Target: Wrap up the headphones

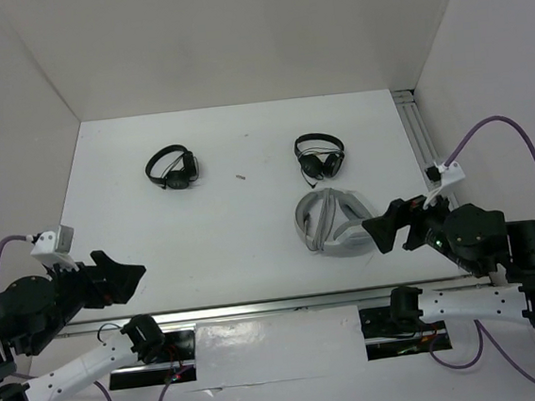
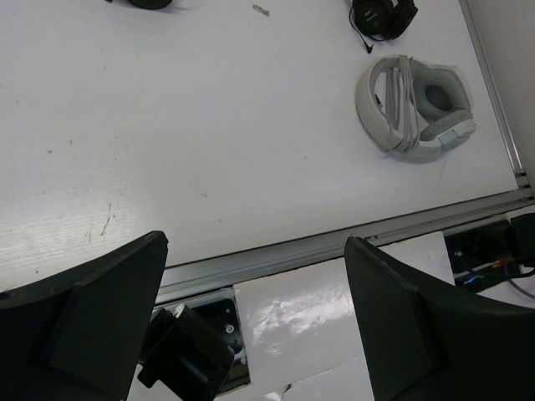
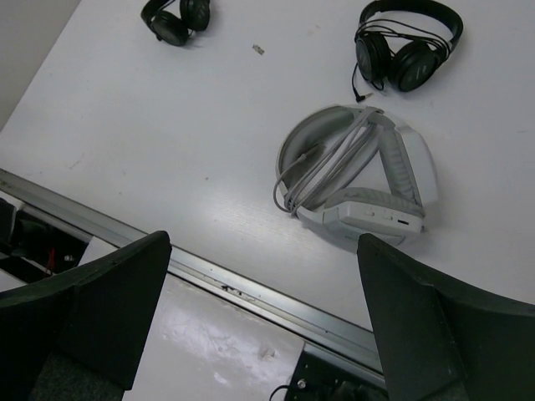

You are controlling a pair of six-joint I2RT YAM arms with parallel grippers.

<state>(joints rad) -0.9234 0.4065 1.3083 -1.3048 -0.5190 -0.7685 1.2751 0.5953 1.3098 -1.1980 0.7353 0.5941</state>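
The left claw (image 2: 255,242) hangs wide open and empty over the near edge of the bench (image 2: 167,125). The right claw (image 3: 263,241) is likewise spread, close to the headphones (image 3: 359,175), which lie flat at the bench's right side with the grey cable (image 3: 322,163) strung across the band. Further back sit the left black headphones (image 1: 171,167) and the right black headphones (image 1: 321,155), both cut off in the left wrist view.

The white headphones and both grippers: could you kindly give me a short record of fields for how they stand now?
white headphones: lying flat on the table, right of centre, nothing gripping them
cable: strands wound across the band, a small loop sticking out
left gripper: open, empty, over the near left edge
right gripper: open, empty, beside the white headphones
black headphones: one pair far back on the left, one just behind the white pair
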